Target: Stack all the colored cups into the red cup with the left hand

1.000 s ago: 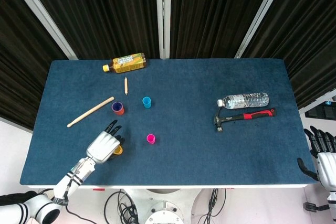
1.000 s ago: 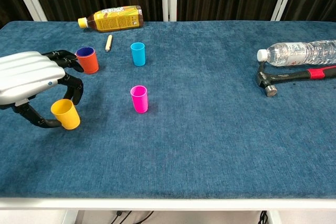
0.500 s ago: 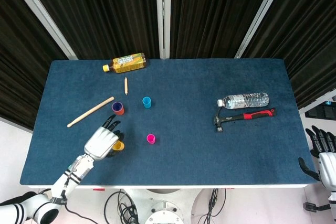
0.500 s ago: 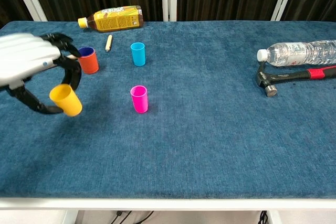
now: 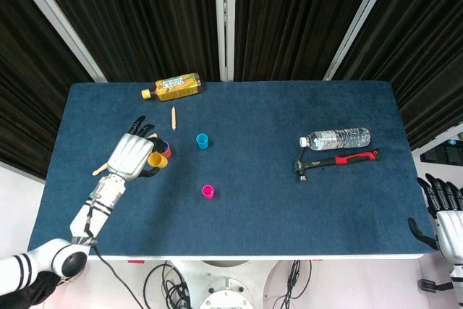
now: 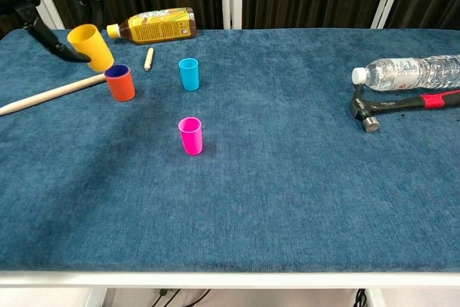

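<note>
At the far left, a long wooden stick (image 6: 50, 95) lies slanted on the blue worktop (image 6: 287, 177). Above it the left hand (image 5: 132, 155) grips the yellow cup (image 6: 90, 47) between thumb and fingers, holding it tilted in the air just above the red cup (image 6: 120, 83). The red cup stands upright with a dark blue cup nested inside it. Behind them a tea bottle (image 6: 152, 25) lies on its side at the back edge, and a short wooden peg (image 6: 149, 58) rests near it. The light blue cup (image 6: 189, 74) stands upright to the right of the red one, and the pink cup (image 6: 191, 136) stands nearer the front edge, apart from the others. Well to the right lie a clear water bottle (image 6: 410, 72) and, just beside it, a red-handled hammer (image 6: 402, 107). The right hand (image 5: 445, 215) hangs off the worktop's right edge, fingers spread, holding nothing.
</note>
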Controlling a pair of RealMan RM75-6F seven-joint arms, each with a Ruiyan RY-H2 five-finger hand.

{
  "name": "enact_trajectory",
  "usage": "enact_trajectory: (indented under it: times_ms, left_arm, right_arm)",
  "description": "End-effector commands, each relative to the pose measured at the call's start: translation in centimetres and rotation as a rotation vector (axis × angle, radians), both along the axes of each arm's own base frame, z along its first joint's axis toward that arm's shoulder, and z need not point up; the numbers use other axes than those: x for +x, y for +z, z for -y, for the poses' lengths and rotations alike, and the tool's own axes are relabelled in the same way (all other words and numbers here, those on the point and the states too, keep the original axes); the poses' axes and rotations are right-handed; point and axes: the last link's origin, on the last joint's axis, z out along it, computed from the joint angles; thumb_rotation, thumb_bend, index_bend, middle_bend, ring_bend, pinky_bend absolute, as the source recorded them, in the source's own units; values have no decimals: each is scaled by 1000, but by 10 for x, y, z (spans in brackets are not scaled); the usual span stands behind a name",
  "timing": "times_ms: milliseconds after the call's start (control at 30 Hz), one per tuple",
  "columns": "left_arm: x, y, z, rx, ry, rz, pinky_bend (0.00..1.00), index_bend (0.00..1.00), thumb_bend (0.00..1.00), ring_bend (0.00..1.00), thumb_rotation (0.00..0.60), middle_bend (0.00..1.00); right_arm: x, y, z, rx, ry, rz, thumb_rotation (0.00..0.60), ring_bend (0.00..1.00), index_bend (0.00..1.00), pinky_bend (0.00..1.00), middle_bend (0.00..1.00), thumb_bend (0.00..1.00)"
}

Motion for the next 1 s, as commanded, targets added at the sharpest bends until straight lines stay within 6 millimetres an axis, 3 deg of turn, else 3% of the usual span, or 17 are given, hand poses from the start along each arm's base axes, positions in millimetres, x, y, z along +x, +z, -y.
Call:
enact_trajectory:
  times_ms: [33,400,1000]
  left_arm:
    - [7,-10,-27,-6,44,-6,0,504,209,167,600,534]
    - [0,-28,-59,1,118,-60,0,505,210,187,600,538]
    - [-18,-43,-63,-20,166,-79,0,497,209,186,600,531]
  right_arm:
    - [-1,0,-1,0,-3,4,600,0,0,0,0,311]
    - [-2,4,2,-4,0,5,600,0,0,0,0,311]
    - [-1,3,2,-5,-1,-1,600,0,0,0,0,310]
